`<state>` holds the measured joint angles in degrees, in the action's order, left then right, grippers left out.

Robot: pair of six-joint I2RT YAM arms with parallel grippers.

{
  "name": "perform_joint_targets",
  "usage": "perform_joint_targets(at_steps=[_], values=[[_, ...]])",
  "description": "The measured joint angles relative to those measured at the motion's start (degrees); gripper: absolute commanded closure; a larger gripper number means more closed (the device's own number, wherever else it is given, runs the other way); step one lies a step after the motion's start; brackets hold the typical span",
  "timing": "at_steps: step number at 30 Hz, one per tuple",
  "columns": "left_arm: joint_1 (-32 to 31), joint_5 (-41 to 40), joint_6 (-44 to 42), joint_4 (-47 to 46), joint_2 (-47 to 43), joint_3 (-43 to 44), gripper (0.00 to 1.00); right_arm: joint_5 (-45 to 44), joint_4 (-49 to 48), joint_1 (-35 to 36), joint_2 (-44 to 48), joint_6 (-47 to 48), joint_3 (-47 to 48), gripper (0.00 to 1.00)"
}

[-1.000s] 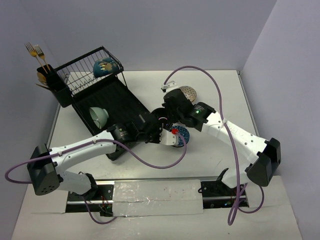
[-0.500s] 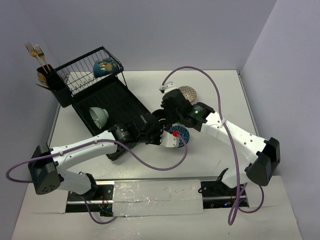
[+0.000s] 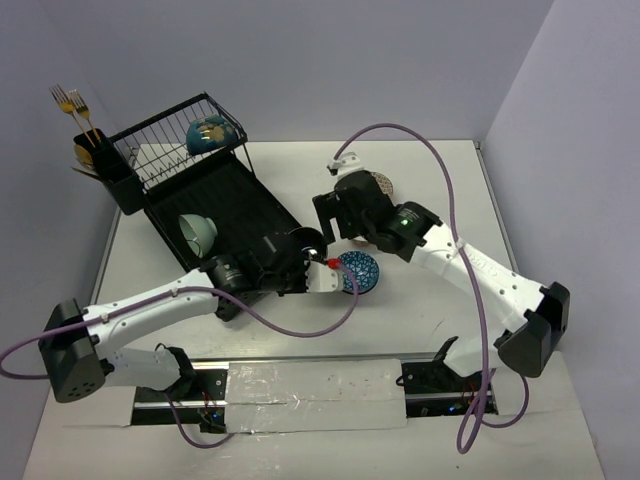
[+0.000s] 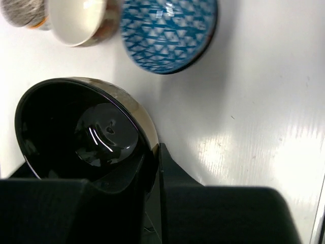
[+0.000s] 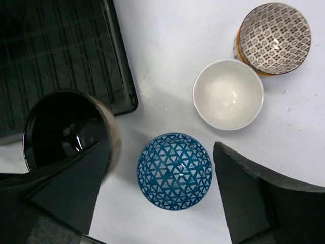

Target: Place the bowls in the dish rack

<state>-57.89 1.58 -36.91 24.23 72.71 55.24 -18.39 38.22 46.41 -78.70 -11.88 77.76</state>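
far left, the dish rack (image 3: 215, 195) already has a teal-and-gold bowl (image 3: 212, 133) up in its wire basket and a mint bowl (image 3: 198, 232) tipped on the ribbed tray below. neither has moved in the last second.

just off the rack's near corner is where things changed. the left pincer (image 4: 152, 168) has tightened and is now clamped narrow on the rim of the glossy dark bowl (image 4: 86, 132), one finger inside the wall and one outside. the bowl hangs tilted above the counter (image 3: 410, 310), close beside the tray's edge.

next along, the blue-patterned bowl (image 5: 174, 171) sits upright on the counter. it is plainer to see from above now that the arms have parted over it.

the right pincer (image 5: 161, 152) was shut a second ago and crowded in against the dark bowl. it has since sprung wide, holds nothing, and has drawn back toward the far side. to me that reads as a hand-over just finished, right to left, leaving the dark bowl with the arm nearest the rack.

furthest right, the cream bowl (image 5: 228, 94) and the brown-dotted bowl (image 5: 274, 38) wait side by side, untouched.

so i count two bowls racked, one in the air and about to go in, and three left on the counter. the left arm needs only a short swing to the tray. its rim-only hold on a slick glaze looks like the risk.
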Motion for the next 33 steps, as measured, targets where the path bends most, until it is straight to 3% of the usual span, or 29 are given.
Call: perform_joint_targets(at_steps=[9,16,22,33], values=[[11.0,1.6,16.6,-12.7,-9.4,-4.8,1.0,-0.4,-6.7,-8.0,13.2,-5.9,-5.8,0.03],[24.9,1.0,40.3,-29.5,-14.9,-13.6,1.0,2.2,-12.2,-12.2,19.1,-9.3,-13.3,0.03],[31.7,-0.2,58.0,-39.0,-15.0,-20.1,1.0,4.3,-13.6,-12.3,19.1,-9.5,-15.2,0.03],[40.7,1.6,71.9,-50.6,-11.7,-24.1,1.0,6.0,-15.3,-12.3,20.9,-8.8,-16.6,0.04]])
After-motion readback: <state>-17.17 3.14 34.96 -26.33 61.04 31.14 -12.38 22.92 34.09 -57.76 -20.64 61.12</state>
